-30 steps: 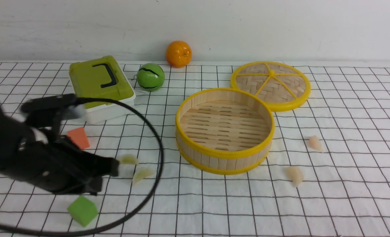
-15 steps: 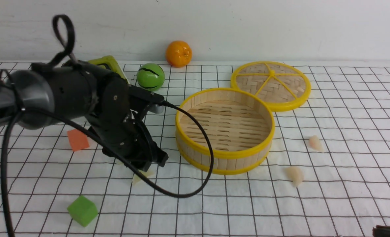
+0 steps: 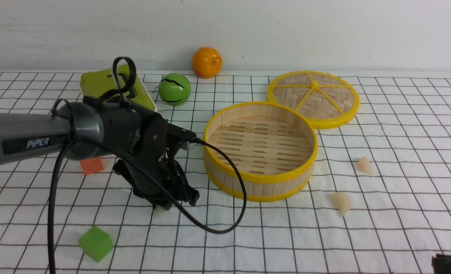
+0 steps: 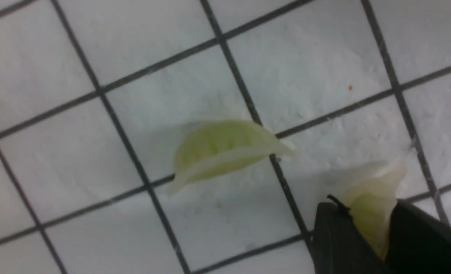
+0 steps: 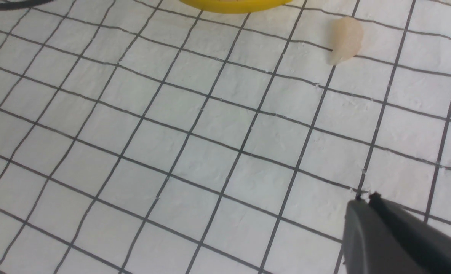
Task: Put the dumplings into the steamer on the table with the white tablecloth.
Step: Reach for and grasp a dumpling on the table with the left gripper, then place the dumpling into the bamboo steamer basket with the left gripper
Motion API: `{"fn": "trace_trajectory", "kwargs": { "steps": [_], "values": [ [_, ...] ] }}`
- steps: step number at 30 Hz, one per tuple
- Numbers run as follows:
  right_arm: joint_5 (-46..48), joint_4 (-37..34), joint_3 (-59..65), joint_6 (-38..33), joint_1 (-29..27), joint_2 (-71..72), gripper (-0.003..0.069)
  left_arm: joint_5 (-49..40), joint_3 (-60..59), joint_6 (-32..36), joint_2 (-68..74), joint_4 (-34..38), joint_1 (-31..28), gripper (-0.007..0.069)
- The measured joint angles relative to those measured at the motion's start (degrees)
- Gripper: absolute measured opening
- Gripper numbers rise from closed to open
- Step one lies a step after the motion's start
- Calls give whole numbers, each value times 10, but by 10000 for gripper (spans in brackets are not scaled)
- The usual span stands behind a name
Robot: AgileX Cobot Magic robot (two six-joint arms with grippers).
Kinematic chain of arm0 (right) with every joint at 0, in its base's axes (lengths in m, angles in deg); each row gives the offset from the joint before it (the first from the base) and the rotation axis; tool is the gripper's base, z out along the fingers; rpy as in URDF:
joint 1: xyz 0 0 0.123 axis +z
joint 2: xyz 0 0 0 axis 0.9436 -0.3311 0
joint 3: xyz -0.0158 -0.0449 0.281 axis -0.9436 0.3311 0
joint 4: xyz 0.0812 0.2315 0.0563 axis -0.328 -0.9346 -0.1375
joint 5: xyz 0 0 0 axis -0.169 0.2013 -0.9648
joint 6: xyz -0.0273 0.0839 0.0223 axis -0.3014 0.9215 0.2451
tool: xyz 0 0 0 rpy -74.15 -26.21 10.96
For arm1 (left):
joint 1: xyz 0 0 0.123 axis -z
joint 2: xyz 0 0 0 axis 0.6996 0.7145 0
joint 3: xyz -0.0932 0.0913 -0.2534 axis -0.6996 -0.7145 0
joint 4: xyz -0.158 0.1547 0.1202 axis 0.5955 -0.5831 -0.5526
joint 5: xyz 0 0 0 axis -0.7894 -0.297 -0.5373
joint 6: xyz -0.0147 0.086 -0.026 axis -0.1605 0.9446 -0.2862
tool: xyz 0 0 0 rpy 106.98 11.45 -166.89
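The steamer (image 3: 259, 179) stands empty in the middle of the table with the white tablecloth (image 3: 400, 228). My left gripper (image 3: 165, 204) is down on the cloth just left of it, shut on a pale green dumpling (image 4: 370, 213). The second green dumpling (image 4: 225, 152) lies free beside it; in the front view only a pale sliver (image 3: 159, 209) shows under the gripper. Two pinkish-white dumplings (image 3: 364, 165) (image 3: 341, 203) lie right of the steamer. My right gripper (image 5: 364, 199) is shut and empty, low at the front right (image 3: 450, 264), with one pink dumpling (image 5: 345, 40) ahead of it.
The woven lid (image 3: 313, 97) lies behind the steamer. A green lunchbox (image 3: 96, 85), a green ball (image 3: 174, 89) and an orange (image 3: 206, 62) stand at the back. An orange cube (image 3: 91, 165) and a green cube (image 3: 95, 242) lie left. The arm's cable (image 3: 225, 228) loops in front of the steamer.
My left arm swung from the far left over to the green dumplings and came down on them. The edge of my right gripper came into view at the bottom right.
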Motion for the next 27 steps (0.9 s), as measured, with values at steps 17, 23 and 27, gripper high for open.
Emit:
{"fn": "trace_trajectory", "kwargs": {
  "steps": [17, 23, 27],
  "values": [
    [-8, -13, 0, 0, 0, 0, 3, -100, 364, 8, 80, 190, 13, 146],
    [-10, -12, 0, -1, 0, 0, 6, -119, 446, -49, 187, 142, 15, 146],
    [-13, -11, 0, -3, 0, 0, 6, -119, 469, -61, 226, 129, 16, 146]
  ]
}}
